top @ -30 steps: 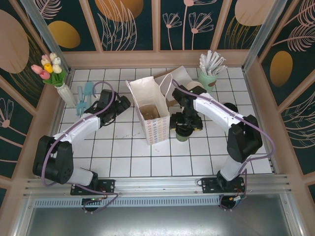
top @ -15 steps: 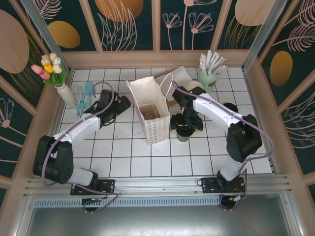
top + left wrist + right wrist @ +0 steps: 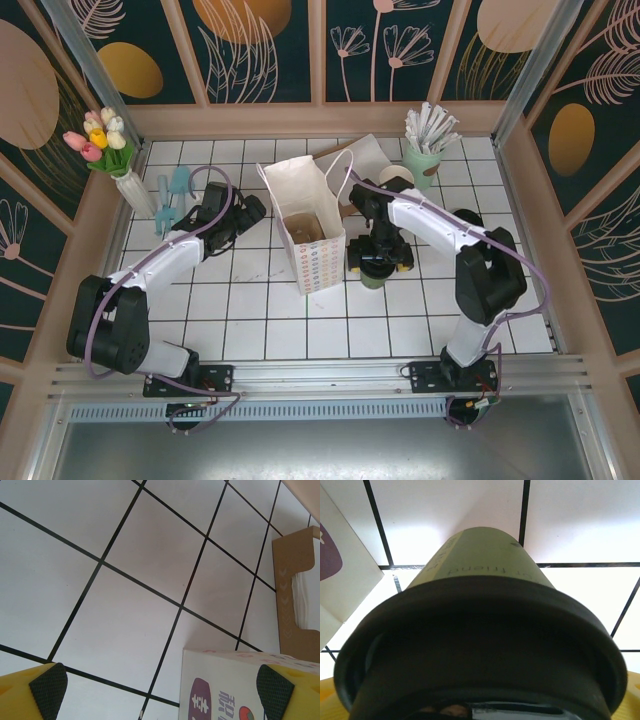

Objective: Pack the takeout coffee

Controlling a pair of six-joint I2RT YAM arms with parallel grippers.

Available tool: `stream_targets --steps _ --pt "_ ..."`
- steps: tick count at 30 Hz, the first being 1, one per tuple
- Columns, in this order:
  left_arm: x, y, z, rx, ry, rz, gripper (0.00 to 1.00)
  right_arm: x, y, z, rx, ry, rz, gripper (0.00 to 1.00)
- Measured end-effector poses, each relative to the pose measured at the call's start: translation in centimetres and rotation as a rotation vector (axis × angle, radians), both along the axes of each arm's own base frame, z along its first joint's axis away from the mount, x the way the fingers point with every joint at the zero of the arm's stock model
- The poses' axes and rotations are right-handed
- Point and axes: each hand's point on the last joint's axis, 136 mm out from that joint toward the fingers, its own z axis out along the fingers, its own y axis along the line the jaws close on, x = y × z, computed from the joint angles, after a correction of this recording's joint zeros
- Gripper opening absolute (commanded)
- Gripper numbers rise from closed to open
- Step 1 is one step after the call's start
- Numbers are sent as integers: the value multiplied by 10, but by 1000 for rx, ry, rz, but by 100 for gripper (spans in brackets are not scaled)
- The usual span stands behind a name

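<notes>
White-tiled tabletop, floral panels around. Right gripper (image 3: 379,260) sits straight over the takeout coffee (image 3: 485,565), jaws spread wide with the black lid (image 3: 480,645) between them; can't tell if the pads touch it. Cup stands upright on the tile directly below that gripper, with the paper bag (image 3: 308,235) just off the gripper's left side. Left gripper (image 3: 160,687) is wide open, low over bare tile, bag corner close ahead on its right.

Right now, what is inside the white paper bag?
Inside the open paper bag a brownish patch is visible at the bottom; the near inner corners are hidden by its own walls. The takeout coffee stands outside, beside it.
</notes>
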Motion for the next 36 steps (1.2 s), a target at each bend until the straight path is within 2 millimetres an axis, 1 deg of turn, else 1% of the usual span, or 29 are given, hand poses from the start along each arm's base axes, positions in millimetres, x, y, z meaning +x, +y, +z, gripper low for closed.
stream_targets --steps 11,28,34,36 --pt "0 0 -5 4 12 0 98 14 5 14 22 -39 -8 99" --pt "0 0 -6 5 15 0 99 10 1 11 4 -17 9 98" --pt "0 0 -6 5 16 0 99 7 -1 8 -2 -4 9 99" --pt "0 0 -6 5 16 0 99 7 -1 7 0 -2 9 97"
